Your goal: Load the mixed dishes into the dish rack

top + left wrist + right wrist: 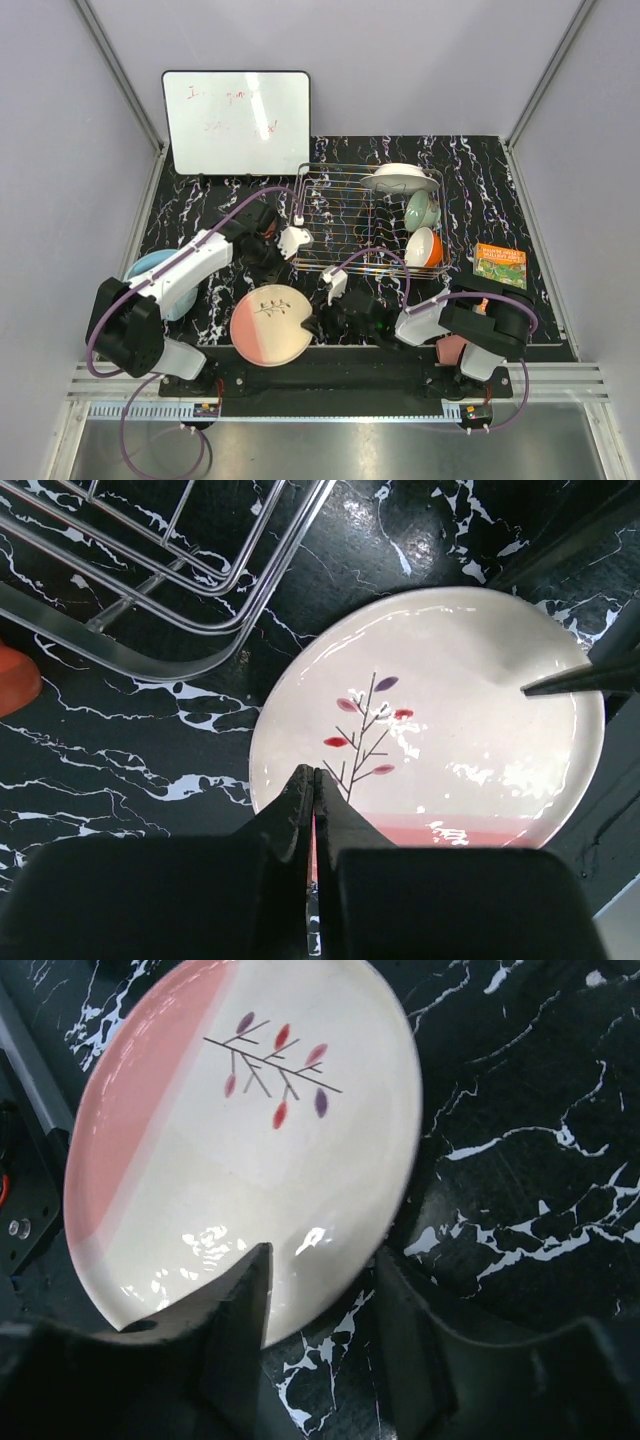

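The pink-and-cream plate [268, 326] [450, 700] [230, 1160] with a twig drawing lies flat on the dark marbled table, in front of the silver wire dish rack [340, 215] [160, 580]. My right gripper [316, 325] [322, 1255] is open at the plate's right edge, one finger over the cream face and the other on the table just off the rim. My left gripper [272, 270] [315, 772] is shut and empty, its tips above the plate's far edge. In the rack stand a white plate [400, 180], a mint-green bowl [422, 210] and an orange bowl [425, 247].
A pink cup [452, 348] sits partly hidden under the right arm. A pale blue object [148, 268] lies under the left arm. An orange book [500, 265] lies right of the rack. A whiteboard [237, 122] leans at the back.
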Controlling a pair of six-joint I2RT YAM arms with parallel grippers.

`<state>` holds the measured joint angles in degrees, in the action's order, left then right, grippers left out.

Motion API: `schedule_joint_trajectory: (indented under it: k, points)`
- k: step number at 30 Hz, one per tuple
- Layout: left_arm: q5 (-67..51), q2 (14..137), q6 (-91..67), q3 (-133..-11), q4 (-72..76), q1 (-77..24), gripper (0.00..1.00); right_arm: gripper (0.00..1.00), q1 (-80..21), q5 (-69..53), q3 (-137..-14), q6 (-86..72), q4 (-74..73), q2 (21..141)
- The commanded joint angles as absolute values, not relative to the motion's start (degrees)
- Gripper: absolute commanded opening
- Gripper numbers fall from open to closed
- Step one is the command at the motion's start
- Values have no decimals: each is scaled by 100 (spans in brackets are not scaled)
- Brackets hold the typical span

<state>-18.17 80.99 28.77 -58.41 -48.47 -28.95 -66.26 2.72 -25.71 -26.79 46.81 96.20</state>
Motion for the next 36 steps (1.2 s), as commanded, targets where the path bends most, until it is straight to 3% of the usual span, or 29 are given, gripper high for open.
schedule_joint_trajectory:
  k: [1,2,3,6,10,13,14,15,19,26,31,34,36]
  points:
    - [-1679,7937,2883,-5907,-4816,-2909,0,48,-6671,202,-2557,-2707,4606,9668]
    - [-1627,7910,2900,-5811,-4834,-2909,0,45,-6662,202,-2610,-2698,4431,9677]
    - [-1530,7849,2918,-5766,-4817,-2900,0,35,-6671,193,-2628,-2690,4360,9694]
    - [-1381,7700,2927,-5590,-4799,-2830,3,26,-6671,141,-2646,-2690,4254,9782]
    - [-1336,7629,2997,-5380,-4773,-2576,10,0,-6662,132,-2672,-2716,4078,9817]
    - [-1248,7611,3102,-5143,-4676,-2303,27,0,-6671,167,-2619,-2716,4017,9782]
    - [-1187,7611,3146,-5081,-4597,-2198,39,0,-6671,193,-2576,-2716,4017,9730]
    - [-1152,7620,3173,-5010,-4544,-2162,45,0,-6671,202,-2566,-2698,4017,9686]
    - [-1028,7769,3269,-4677,-4307,-2083,55,0,-6671,229,-2540,-2506,3885,9431]
    - [-1107,8182,3305,-4676,-4017,-1995,59,0,-6662,255,-2698,-2303,3560,9193]
    - [-1213,8455,3419,-4676,-3929,-1881,56,0,-6671,246,-2716,-2329,3542,9202]
    - [-1335,8622,3507,-4658,-3929,-1784,45,0,-6671,246,-2716,-2338,3542,9202]
    - [-1450,8684,3551,-4641,-3946,-1723,31,0,-6662,264,-2725,-2355,3533,9193]
